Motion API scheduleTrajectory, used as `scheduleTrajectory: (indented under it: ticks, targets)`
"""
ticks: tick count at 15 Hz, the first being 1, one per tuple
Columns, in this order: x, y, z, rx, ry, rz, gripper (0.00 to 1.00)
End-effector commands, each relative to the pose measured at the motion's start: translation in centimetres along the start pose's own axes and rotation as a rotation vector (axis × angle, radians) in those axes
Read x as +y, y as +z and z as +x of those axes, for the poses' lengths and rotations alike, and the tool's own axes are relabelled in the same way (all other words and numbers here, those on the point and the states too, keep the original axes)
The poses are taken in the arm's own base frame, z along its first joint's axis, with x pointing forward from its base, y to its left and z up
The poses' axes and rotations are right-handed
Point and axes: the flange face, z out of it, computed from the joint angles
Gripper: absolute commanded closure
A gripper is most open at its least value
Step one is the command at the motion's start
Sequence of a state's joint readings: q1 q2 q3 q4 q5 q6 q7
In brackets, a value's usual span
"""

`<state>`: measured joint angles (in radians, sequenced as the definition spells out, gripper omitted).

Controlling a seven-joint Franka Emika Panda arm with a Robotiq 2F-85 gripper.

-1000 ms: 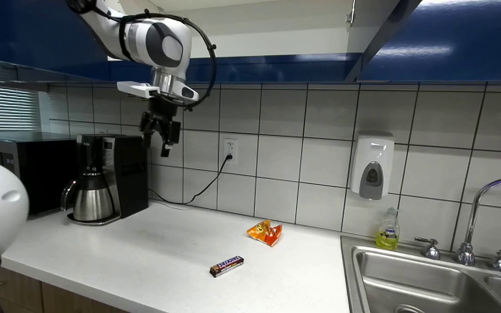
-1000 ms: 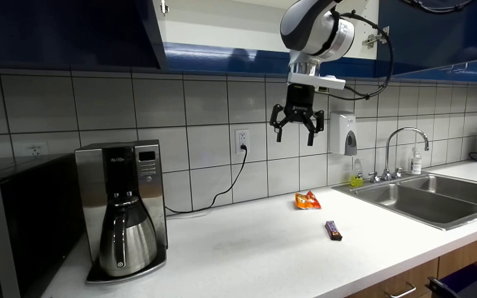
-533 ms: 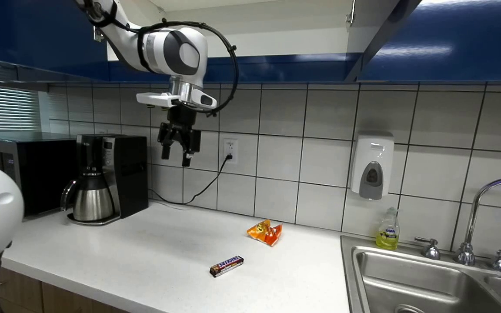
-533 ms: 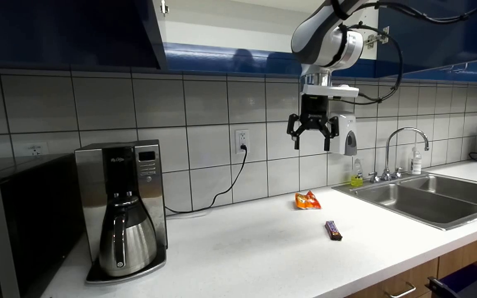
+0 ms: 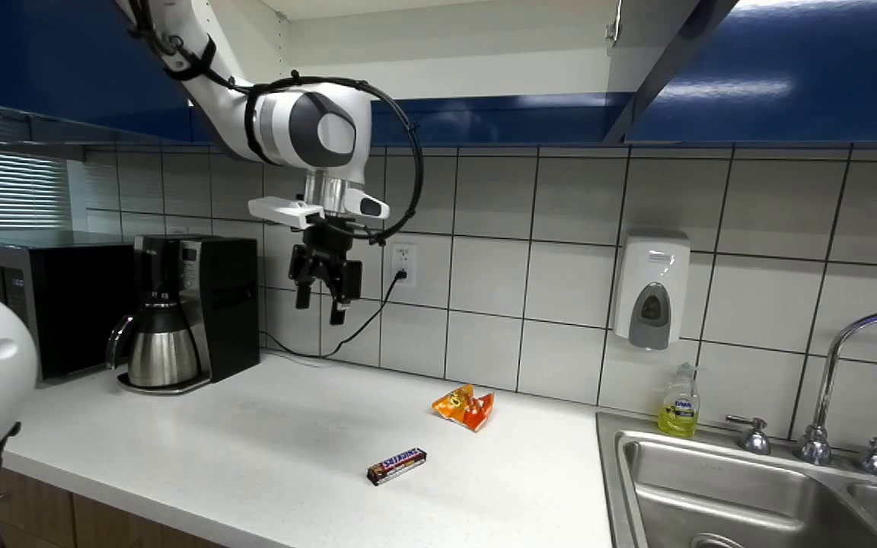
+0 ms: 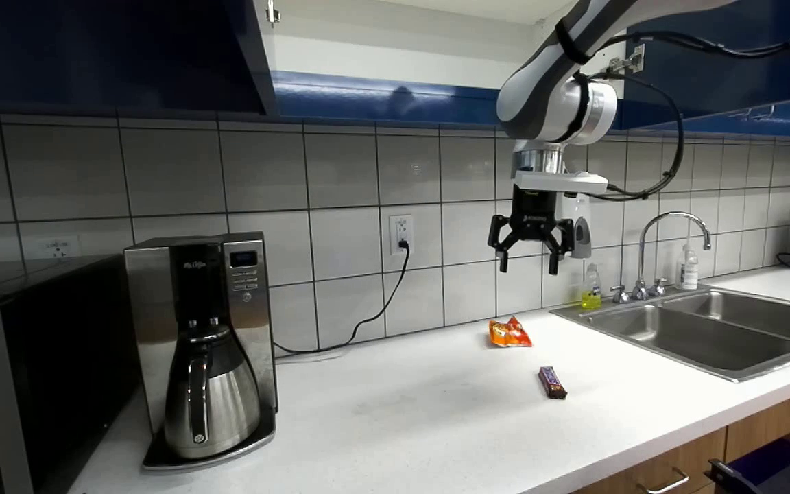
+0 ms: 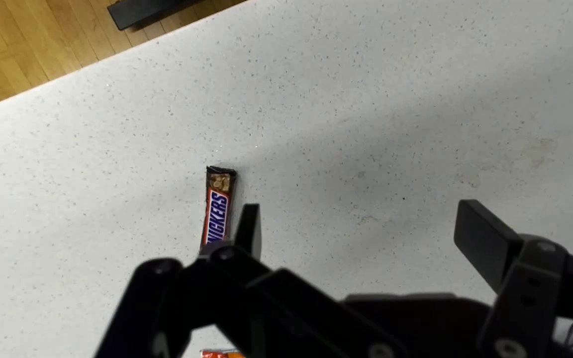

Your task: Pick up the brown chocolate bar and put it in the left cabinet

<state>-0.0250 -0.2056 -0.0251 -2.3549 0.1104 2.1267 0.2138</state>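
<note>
The brown chocolate bar [image 5: 397,466] lies flat on the white counter. It also shows in an exterior view [image 6: 552,382] and in the wrist view [image 7: 217,211], where the left finger hides its lower end. My gripper [image 5: 320,304] is open and empty, pointing down, well above the counter. In an exterior view the gripper [image 6: 528,265] is above and slightly left of the bar. In the wrist view the gripper [image 7: 358,221] has the bar outside its left finger. The left cabinet [image 5: 446,72] is overhead, open, with a white interior; it also shows in an exterior view [image 6: 395,55].
An orange snack wrapper [image 5: 465,407] lies near the tiled wall, behind the bar. A coffee maker [image 6: 247,329] and a microwave [image 6: 59,357] stand at one end. A sink [image 5: 607,472] with a faucet [image 5: 830,365] is at the other. Open blue doors [image 6: 710,75] flank the cabinet.
My gripper has moved down and to the right in both exterior views, staying open. The chocolate bar and the wrapper have not moved.
</note>
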Motion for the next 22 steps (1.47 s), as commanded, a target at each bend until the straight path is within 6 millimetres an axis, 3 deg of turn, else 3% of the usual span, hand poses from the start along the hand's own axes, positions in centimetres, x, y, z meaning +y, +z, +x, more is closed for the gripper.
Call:
scheduleTrajectory:
  ticks: [1, 8, 15, 22]
  targets:
    - [1.3, 1.9, -0.4, 0.016, 0.034, 0.008, 0.00]
    - [3.4, 6.4, 1.2, 0.002, 0.117, 0.042, 0.00]
    - [5.6, 10.8, 5.3, -0.007, 0.200, 0.049, 0.00]
    - [6.8, 13.8, 8.9, -0.026, 0.234, 0.003, 0.00]
